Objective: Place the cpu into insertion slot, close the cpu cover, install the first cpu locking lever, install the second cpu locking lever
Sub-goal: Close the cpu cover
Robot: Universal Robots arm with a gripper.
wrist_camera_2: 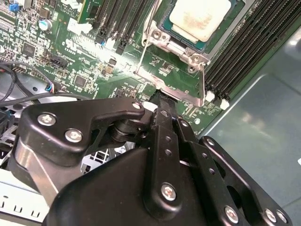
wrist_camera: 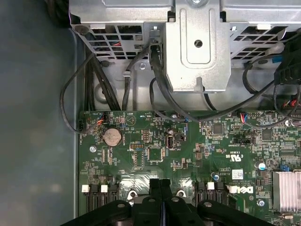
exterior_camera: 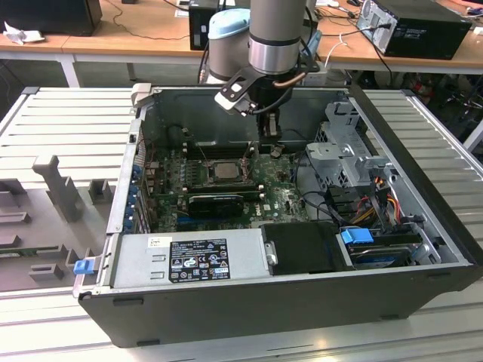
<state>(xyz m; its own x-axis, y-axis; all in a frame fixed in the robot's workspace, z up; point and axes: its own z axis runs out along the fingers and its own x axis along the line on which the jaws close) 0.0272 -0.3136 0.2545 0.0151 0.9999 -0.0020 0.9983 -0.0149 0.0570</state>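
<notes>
The cpu [wrist_camera_2: 200, 16], a pale beige square, lies in the insertion slot on the green board, also seen in the exterior view as the cpu [exterior_camera: 224, 170]. The silvery cpu cover [wrist_camera_2: 181, 49] frames it and appears down over its edges. A thin wire locking lever [wrist_camera_2: 143, 44] runs along one side of the socket; I cannot tell whether it is latched. My gripper [wrist_camera_2: 160, 99] is shut and holds nothing. It hangs just off the socket's edge, low over the board, and appears in the exterior view as the gripper [exterior_camera: 269, 136] toward the exterior view's right of the socket.
Black memory slots [wrist_camera_2: 244, 42] flank the socket. A black ribbed heatsink [exterior_camera: 215, 202] sits in front of it. A metal drive cage [wrist_camera: 197, 47] with cables [wrist_camera: 160, 89] stands beyond the board edge. The power supply [exterior_camera: 189, 260] fills the front of the case.
</notes>
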